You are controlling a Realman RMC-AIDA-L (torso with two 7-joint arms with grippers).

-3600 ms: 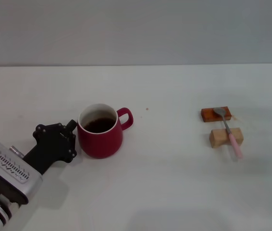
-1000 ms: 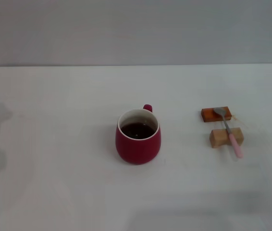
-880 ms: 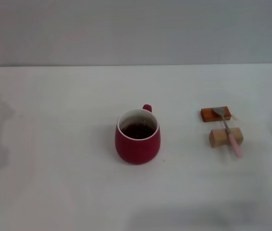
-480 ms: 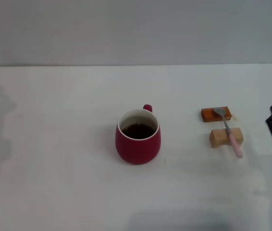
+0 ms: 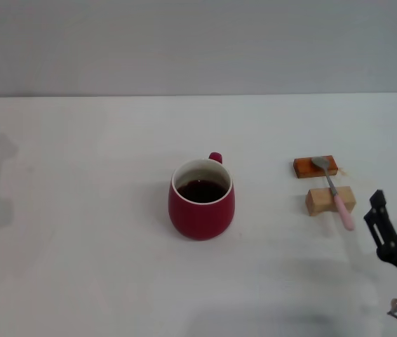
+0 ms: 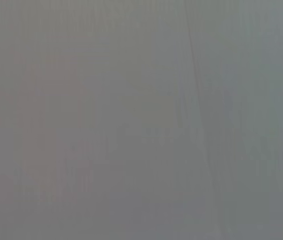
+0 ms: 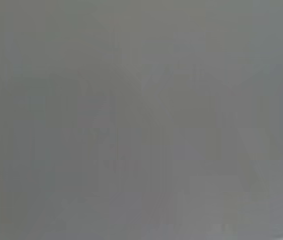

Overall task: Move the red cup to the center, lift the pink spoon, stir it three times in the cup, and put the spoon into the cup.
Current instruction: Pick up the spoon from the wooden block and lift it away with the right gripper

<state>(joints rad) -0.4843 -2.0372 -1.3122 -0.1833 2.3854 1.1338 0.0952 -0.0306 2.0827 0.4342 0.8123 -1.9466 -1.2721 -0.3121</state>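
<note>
A white table point(image 5: 79, 267) meets a plain grey wall point(image 5: 198, 42). The cup point(image 5: 201, 199) stands near the table's middle, handle toward the wall. To its right, the spoon point(image 5: 333, 191) lies across two wooden blocks point(image 5: 330, 200). The right gripper point(image 5: 381, 225) is at the right edge, just beside the spoon's handle; it is open.

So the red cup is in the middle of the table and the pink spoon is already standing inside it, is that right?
Not quite. The red cup is in the middle of the table, but the pink spoon is not in it: the head view shows it lying across two small wooden blocks to the cup's right. The right end effector is near it.
</note>
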